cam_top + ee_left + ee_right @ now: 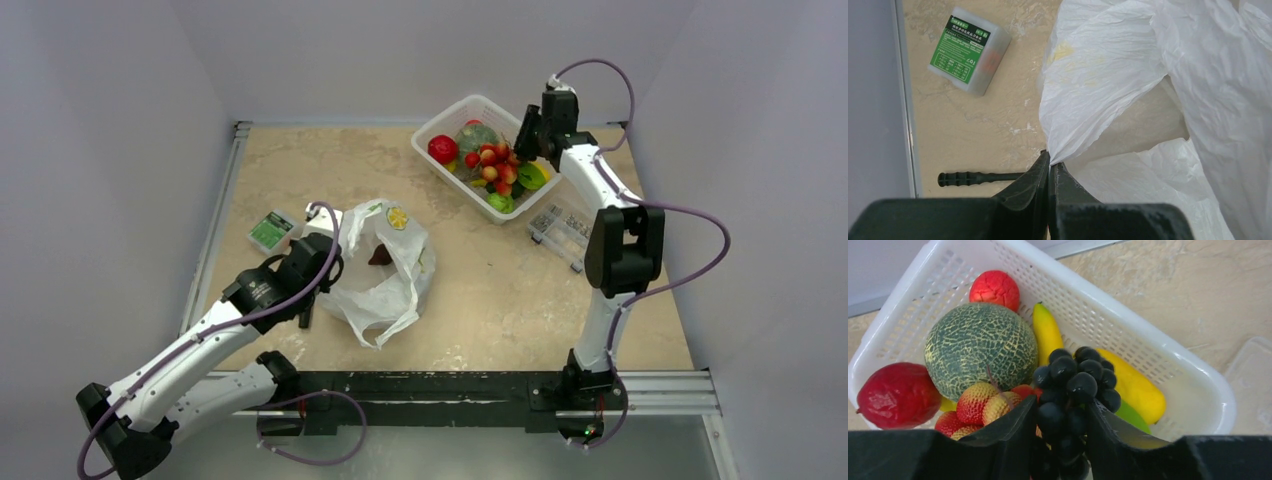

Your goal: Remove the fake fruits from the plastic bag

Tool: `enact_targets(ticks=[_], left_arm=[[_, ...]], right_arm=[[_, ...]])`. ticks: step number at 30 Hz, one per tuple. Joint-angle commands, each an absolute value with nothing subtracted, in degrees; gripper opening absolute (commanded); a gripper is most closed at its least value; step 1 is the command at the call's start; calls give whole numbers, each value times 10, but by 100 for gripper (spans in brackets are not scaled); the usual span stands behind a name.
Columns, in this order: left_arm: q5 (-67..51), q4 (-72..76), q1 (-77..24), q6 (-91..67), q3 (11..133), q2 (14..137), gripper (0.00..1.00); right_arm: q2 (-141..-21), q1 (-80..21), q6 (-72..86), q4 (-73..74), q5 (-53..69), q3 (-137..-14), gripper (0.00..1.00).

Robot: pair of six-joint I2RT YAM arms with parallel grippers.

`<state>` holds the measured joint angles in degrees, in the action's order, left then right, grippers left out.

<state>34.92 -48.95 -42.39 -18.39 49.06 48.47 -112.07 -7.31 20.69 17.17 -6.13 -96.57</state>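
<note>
The plastic bag (385,270) lies crumpled left of the table's middle, its mouth open. One dark red fruit (380,257) shows inside it. My left gripper (330,272) is shut on the bag's left edge; in the left wrist view the fingertips (1049,167) pinch a fold of the white bag (1108,75). My right gripper (522,150) hangs over the white lattice basket (455,112), part open around the dark grape bunch (1073,385), jaws (1062,415) either side. In the basket lie the red-and-yellow berry bunch (980,405), a round red fruit (994,288) and a dark red fruit (898,395).
The basket (1168,355) also holds a large green squash (980,347) and yellow and green pieces (1135,387). A small box with a green label (270,230) lies left of the bag. A clear lidded box (560,230) sits beside the right arm. A black ribbed rod (973,177) sticks out beside my left fingers.
</note>
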Motion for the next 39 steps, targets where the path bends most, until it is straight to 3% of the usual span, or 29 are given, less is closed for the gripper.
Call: enact_targets(ticks=[1, 2, 5, 6, 10, 23, 39], left_arm=[[350, -479, -419, -178, 498, 483, 0], [349, -479, -420, -178, 499, 483, 0], [350, -480, -419, -177, 499, 484, 0], [349, -479, -419, -177, 499, 485, 0], [349, -480, -419, -177, 499, 484, 0], [341, -480, -419, -177, 502, 492, 0], [296, -477, -420, -165, 508, 517, 0]], right_arm=[[-1112, -74, 214, 178, -6, -1000, 51], [-1110, -74, 213, 183, -13, -1001, 58], [-1094, -75, 213, 193, -36, -998, 58], [-1086, -76, 201, 195, -42, -994, 72], [-1044, -86, 190, 192, -78, -968, 81], [-939, -193, 166, 184, -135, -890, 85], [-780, -374, 169, 191, -80, -700, 82]])
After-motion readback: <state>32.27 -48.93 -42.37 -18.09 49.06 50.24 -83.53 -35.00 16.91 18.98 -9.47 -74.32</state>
